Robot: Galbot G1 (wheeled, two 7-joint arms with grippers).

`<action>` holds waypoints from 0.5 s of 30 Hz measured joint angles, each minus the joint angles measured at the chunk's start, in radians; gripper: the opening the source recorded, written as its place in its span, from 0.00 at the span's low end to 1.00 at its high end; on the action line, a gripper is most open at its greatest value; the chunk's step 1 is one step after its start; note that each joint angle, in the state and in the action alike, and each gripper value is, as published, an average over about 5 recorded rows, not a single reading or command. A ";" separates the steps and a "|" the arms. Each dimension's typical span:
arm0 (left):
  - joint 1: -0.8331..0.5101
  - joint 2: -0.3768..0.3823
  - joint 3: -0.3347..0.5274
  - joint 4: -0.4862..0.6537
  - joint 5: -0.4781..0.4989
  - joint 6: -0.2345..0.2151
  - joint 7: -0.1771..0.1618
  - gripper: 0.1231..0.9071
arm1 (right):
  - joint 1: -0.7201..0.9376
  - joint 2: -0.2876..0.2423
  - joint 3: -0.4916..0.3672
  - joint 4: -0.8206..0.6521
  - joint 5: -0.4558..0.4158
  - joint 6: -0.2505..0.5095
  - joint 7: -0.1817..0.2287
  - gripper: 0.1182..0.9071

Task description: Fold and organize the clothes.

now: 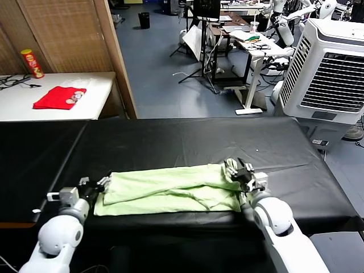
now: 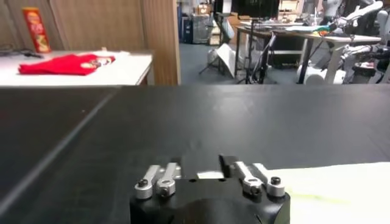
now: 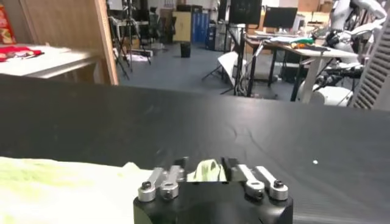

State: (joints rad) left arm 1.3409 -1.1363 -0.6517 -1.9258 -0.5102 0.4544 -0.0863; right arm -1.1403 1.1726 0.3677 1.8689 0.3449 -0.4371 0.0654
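T-shirt, pale green, folded into a long band across the near black surface; left gripper and right gripper at its ends, fingers spread, apparently released.

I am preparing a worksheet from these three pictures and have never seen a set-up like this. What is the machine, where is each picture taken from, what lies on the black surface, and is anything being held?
The machine is a two-armed robot. The wide picture comes from a camera on its head, looking down at a black table. The other two come from cameras on its wrists, each looking out over its own gripper.

On the table lies a pale green T-shirt, folded into a long strip. The left gripper sits at one end of the strip and the right gripper at the other. In the right wrist view a small fold of green cloth shows between the spread fingers, but neither gripper looks clamped on the shirt, so nothing appears to be held.

Behind, on a white side table, lie a red cloth and a snack can.
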 joint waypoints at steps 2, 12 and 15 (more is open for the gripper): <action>0.027 -0.005 -0.016 -0.024 -0.043 0.005 -0.001 0.85 | -0.021 0.000 0.007 0.024 0.000 0.001 0.000 0.85; 0.155 -0.060 -0.027 -0.073 -0.101 -0.002 -0.001 0.86 | -0.051 0.002 0.007 0.080 0.000 0.002 -0.001 0.86; 0.169 -0.069 -0.026 -0.064 -0.093 -0.007 -0.001 0.86 | -0.054 0.002 0.008 0.087 0.001 0.002 -0.003 0.86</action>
State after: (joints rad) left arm 1.5102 -1.2056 -0.6774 -1.9894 -0.6030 0.4475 -0.0873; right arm -1.1940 1.1742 0.3755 1.9559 0.3454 -0.4351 0.0625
